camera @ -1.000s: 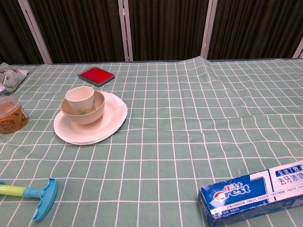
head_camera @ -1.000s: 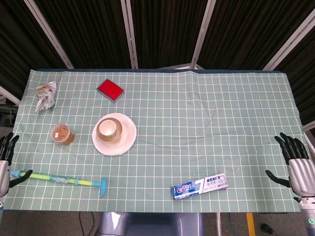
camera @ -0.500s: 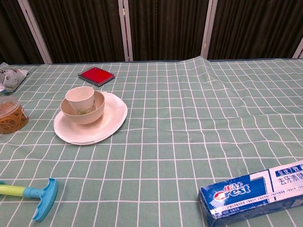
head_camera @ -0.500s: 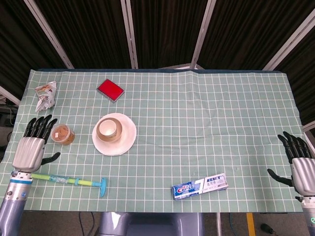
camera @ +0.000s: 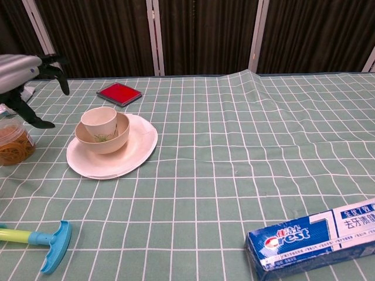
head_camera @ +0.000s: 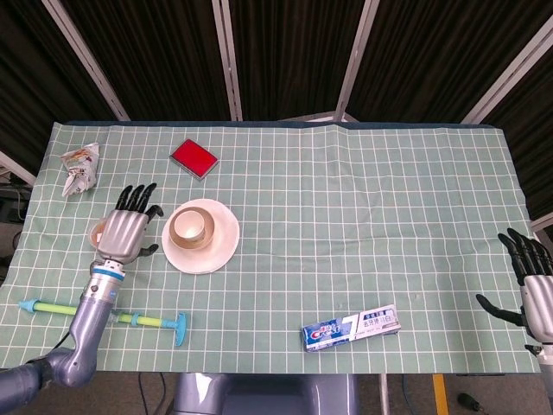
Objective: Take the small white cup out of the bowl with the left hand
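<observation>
Small white cup (head_camera: 190, 226) stands upright inside the bowl (head_camera: 185, 239), which sits on a white plate (head_camera: 223, 243). In the head view, both lie just to the right of the left hand (head_camera: 126, 226) as seen, not touching it. The left hand hovers with fingers spread and holds nothing; a small jar of rubber bands (head_camera: 98, 234) shows partly beneath it. The right hand (head_camera: 537, 288) rests far off at the opposite table edge, fingers apart, empty.

In the chest view, the small white cup (camera: 99, 122) rises above the bowl (camera: 111, 140) rim, leaving its upper wall exposed. The left hand (camera: 23, 76) hangs above and to the side of it, fingers apart, clear of the plate (camera: 132, 158).

Handling judgement: the cup appears light, rigid and smooth-walled, likely slippery and breakable. Take hold at the exposed upper wall or rim, thumb opposite fingers, and lift straight up to avoid dragging the bowl.
</observation>
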{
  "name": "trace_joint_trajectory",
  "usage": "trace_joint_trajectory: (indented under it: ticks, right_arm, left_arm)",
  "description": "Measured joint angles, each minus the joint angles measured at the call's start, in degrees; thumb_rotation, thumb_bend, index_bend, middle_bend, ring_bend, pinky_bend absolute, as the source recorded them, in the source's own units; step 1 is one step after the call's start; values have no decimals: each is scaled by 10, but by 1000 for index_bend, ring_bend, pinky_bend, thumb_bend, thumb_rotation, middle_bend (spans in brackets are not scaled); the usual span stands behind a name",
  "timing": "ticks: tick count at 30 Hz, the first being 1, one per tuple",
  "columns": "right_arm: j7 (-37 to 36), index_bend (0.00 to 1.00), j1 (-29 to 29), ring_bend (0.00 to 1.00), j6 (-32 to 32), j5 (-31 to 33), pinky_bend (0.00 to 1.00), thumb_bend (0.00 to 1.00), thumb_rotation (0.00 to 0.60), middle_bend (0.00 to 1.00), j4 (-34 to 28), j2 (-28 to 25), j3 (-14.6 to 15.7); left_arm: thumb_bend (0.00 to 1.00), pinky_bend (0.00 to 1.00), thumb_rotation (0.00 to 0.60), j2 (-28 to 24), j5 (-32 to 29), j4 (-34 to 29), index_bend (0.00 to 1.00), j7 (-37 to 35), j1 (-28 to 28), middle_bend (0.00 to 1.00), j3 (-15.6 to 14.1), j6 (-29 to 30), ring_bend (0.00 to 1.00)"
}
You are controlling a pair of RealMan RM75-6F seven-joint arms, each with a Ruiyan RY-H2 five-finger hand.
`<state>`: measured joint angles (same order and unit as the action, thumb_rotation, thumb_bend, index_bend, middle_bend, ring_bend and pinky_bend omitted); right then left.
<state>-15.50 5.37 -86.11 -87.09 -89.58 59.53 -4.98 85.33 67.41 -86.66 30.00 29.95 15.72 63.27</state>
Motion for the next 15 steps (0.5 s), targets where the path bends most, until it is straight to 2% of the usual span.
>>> trace_joint_trajectory:
  ticks: [8, 15]
  right_arm:
    - [-7, 11, 1, 0, 4, 3, 0, 90, 600, 0, 3, -1, -1]
    - [-9, 11, 1, 0, 5, 2, 0, 90, 600, 0, 4, -1, -1]
  left_arm:
    - [229, 0, 600, 58, -29, 62, 457, 8, 43, 0, -2, -23, 0]
    - [327, 0, 600, 80, -37, 80, 511, 13, 64, 0, -8, -25, 0]
